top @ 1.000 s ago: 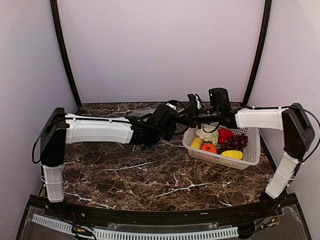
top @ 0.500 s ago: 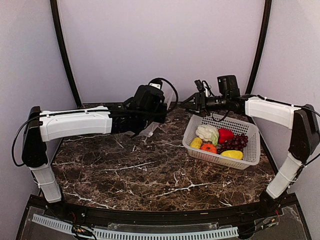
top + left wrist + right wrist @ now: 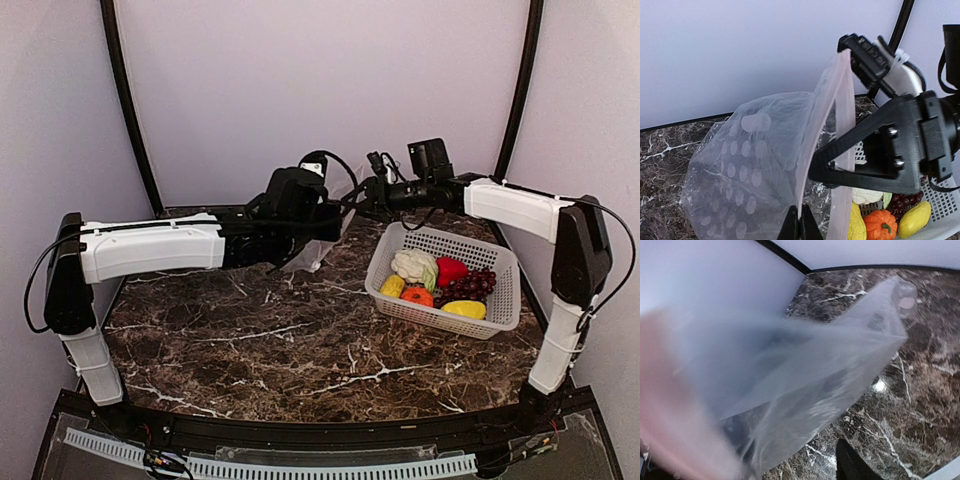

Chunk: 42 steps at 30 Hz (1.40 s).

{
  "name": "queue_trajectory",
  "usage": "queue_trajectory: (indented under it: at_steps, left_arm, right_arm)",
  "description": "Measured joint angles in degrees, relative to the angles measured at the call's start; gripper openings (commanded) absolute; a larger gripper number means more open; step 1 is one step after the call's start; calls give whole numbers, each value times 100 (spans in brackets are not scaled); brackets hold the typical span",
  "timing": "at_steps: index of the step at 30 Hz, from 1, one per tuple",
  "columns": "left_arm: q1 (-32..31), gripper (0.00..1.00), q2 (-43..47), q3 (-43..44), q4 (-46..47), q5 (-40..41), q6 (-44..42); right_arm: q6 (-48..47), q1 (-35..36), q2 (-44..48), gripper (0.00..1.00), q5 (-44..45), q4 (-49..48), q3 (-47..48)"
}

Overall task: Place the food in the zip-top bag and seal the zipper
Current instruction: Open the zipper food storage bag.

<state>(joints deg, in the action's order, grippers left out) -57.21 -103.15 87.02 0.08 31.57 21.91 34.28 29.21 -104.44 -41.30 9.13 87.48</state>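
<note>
The zip-top bag (image 3: 318, 250) hangs in the air at the back of the table, held by my left gripper. My left gripper (image 3: 328, 228) is shut on the near lip of the zipper (image 3: 821, 131), its fingertips (image 3: 796, 227) pinched on the strip. My right gripper (image 3: 362, 195) is closing on the far lip (image 3: 845, 100), and the mouth gapes. In the right wrist view the bag (image 3: 805, 365) fills the frame, with one finger (image 3: 850, 466) showing. The food lies in the basket: cauliflower (image 3: 415, 265), red pepper (image 3: 451, 268), grapes (image 3: 472, 284), two yellow pieces (image 3: 464, 309), an orange-red one (image 3: 417, 296).
The white perforated basket (image 3: 440, 322) stands on the marble table at the right, just below and right of the bag. Black frame posts (image 3: 130, 110) and pale walls enclose the back and sides.
The left arm lifted the bag up off the table. The right gripper then swung left from above the basket to the bag's far lip.
</note>
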Motion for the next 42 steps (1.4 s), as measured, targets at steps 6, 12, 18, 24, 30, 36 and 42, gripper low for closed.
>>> queue_trajectory:
  at_steps: [6,12,18,24,30,36,42]
  left_arm:
    - [-9,1,4,-140,144,-57,111]
    - [-11,17,-4,-87,-107,105,90]
    - [-4,42,-269,490,-367,160,-162]
    - [7,59,-586,584,-356,2,-376]
    - [-4,63,-619,584,-387,-452,-424]
    - [-201,60,-619,584,-699,-352,-372]
    - [-350,57,-632,577,-1008,341,-275]
  right_arm:
    - [133,81,-240,0,640,525,4]
    - [177,131,-243,0,682,564,4]
    - [175,262,-234,0,647,455,4]
    - [177,365,-157,0,887,481,4]
    - [201,367,-48,0,1176,625,4]
    - [225,369,48,0,1318,741,4]
    - [306,376,168,0,1283,743,-66]
